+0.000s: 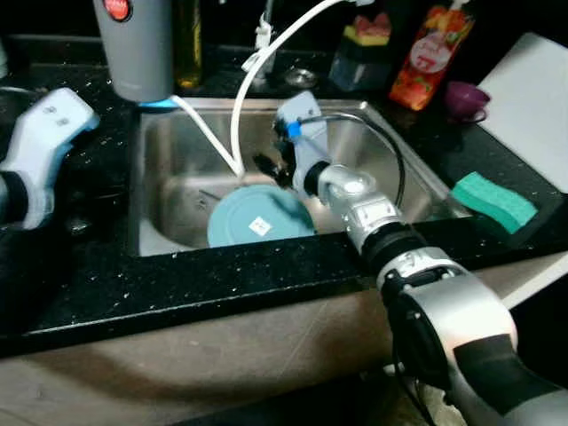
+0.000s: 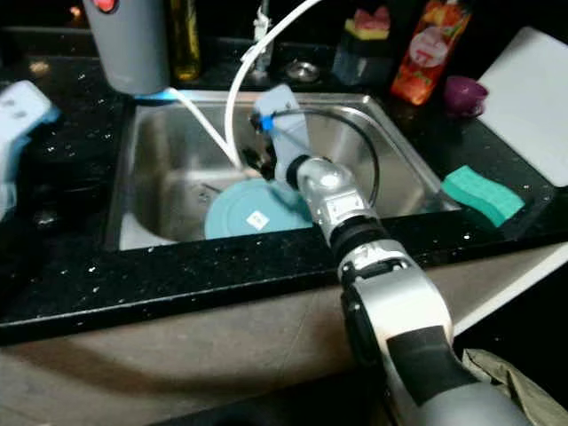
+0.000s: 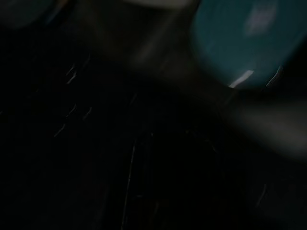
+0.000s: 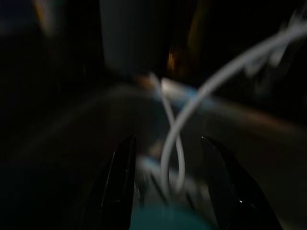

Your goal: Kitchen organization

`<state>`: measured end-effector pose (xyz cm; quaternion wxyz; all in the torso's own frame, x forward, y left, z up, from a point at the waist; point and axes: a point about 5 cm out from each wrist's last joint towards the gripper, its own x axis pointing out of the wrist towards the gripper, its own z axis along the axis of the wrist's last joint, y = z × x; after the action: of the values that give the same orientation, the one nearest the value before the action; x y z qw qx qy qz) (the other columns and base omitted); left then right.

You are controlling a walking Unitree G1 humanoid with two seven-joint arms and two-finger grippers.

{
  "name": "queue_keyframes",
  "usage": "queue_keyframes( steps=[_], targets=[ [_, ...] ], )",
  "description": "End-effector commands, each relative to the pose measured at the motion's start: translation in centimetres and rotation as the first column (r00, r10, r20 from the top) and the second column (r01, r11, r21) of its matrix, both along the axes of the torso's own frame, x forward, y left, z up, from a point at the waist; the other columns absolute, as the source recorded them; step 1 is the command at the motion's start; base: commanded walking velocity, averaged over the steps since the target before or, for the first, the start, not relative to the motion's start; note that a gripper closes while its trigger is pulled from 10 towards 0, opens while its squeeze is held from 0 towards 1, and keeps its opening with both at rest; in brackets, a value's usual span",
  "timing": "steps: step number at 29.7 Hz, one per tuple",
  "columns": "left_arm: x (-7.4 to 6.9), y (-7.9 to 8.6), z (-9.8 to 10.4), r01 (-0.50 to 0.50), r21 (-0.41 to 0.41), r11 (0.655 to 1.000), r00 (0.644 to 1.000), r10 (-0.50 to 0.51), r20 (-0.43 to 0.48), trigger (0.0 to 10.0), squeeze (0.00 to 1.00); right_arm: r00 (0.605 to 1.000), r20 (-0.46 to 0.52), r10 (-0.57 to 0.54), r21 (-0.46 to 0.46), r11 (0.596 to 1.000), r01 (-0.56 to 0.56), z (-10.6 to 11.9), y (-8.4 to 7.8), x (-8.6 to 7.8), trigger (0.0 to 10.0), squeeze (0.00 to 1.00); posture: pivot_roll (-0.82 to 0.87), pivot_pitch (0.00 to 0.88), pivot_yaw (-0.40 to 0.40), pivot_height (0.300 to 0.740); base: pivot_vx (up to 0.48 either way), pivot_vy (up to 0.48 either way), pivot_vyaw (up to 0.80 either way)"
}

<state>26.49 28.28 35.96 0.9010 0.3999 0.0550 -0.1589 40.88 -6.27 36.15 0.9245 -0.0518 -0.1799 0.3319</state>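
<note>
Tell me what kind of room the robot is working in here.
Most likely a home kitchen: a stainless steel sink set into a black speckled countertop, a teal plate lying in the basin, and a green sponge beside it. The right gripper hangs open over the plate.

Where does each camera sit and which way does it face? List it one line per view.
Left eye view: on the head, looking down at the sink; right arm reaches to the plate, left arm at the left edge over the counter.
Right eye view: the same scene from the head's other eye.
Left wrist view: dark and blurred; a teal shape, likely the plate, shows.
Right wrist view: along the right gripper, jaws open, at the white hose and the plate's edge.
Shared: both eyes and the right wrist show hose and plate.
</note>
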Motion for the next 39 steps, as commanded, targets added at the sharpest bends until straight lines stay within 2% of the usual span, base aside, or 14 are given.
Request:
queue_keyframes(
  steps=[1, 4, 7, 11, 15, 17, 24, 31, 36, 39],
  targets=[
    [-0.7, -0.5, 0.5, -0.018, 0.091, 0.996, 0.999, 0.014, 0.045, 10.0, 0.0, 0.998, 0.06, 0.024, 0.064, 0.998, -0.028, 1.9, -0.5, -0.5, 10.0, 0.0, 0.31, 0.245, -0.127, 0.74, 0.0, 0.0, 0.0],
    [-1.0, -0.9, 0.2, -0.1, 0.111, 0.989, 0.992, 0.09, 0.087, 10.0, 0.0, 0.994, 0.104, 0.028, 0.11, 0.993, -0.039, 2.8, -1.2, -0.9, 10.0, 0.0, 0.31, 0.235, -0.13, 0.74, 0.0, 0.0, 0.0],
    [-1.5, -0.7, -1.0, -0.213, 0.192, 0.958, 0.973, 0.191, 0.13, 10.0, 0.0, 0.992, 0.127, 0.016, 0.146, 0.989, -0.035, 2.8, -1.8, -1.2, 10.0, 0.0, 0.33, 0.22, -0.136, 0.74, 0.0, 0.0, 0.0],
    [-1.8, -0.4, -1.4, -0.256, 0.212, 0.943, 0.962, 0.226, 0.152, 10.0, 0.0, 0.991, 0.135, -0.001, 0.168, 0.986, -0.022, 2.7, -2.3, -1.5, 10.0, 0.0, 0.33, 0.208, -0.144, 0.74, 0.0, 0.0, 0.0],
    [-2.0, 1.2, -1.6, -0.376, 0.256, 0.89, 0.918, 0.321, 0.232, 10.0, 0.0, 0.984, 0.171, -0.053, 0.206, 0.978, 0.017, 2.9, -3.5, -2.2, 10.0, 0.0, 0.34, 0.19, -0.144, 0.74, 0.0, 0.0, 0.0],
    [-2.0, 1.6, -1.8, -0.406, 0.254, 0.878, 0.905, 0.347, 0.247, 10.0, 0.0, 0.981, 0.184, -0.068, 0.213, 0.977, 0.028, 2.9, -3.8, -2.5, 10.0, 0.0, 0.33, 0.182, -0.141, 0.74, 0.0, 0.0, 0.0],
    [-0.8, 1.2, -2.0, -0.391, 0.227, 0.892, 0.906, 0.329, 0.268, 10.0, 0.0, 0.972, 0.198, -0.128, 0.24, 0.968, 0.078, 2.9, -5.1, -3.2, 10.0, 0.0, 0.32, 0.146, -0.111, 0.74, 0.0, 0.0, 0.0],
    [2.3, -0.1, 0.4, -0.325, 0.158, 0.932, 0.893, 0.247, 0.377, 10.0, 0.0, 0.959, 0.211, -0.187, 0.235, 0.962, 0.136, 2.7, -5.7, -3.9, 10.0, 0.0, 0.29, 0.126, -0.078, 0.74, 0.0, 0.0, 0.0],
    [3.6, -1.0, 1.7, -0.286, 0.122, 0.951, 0.877, 0.208, 0.433, 10.0, 0.0, 0.944, 0.223, -0.244, 0.208, 0.958, 0.199, 2.5, -6.4, -4.2, 10.0, 0.0, 0.28, 0.124, -0.069, 0.74, 0.0, 0.0, 0.0],
    [4.1, -1.4, 1.8, -0.254, 0.061, 0.965, 0.879, 0.205, 0.43, 10.0, 0.0, 0.933, 0.227, -0.279, 0.195, 0.952, 0.237, 2.2, -6.9, -4.1, 10.0, 0.0, 0.28, 0.124, -0.069, 0.74, 0.0, 0.0, 0.0]
  ],
)
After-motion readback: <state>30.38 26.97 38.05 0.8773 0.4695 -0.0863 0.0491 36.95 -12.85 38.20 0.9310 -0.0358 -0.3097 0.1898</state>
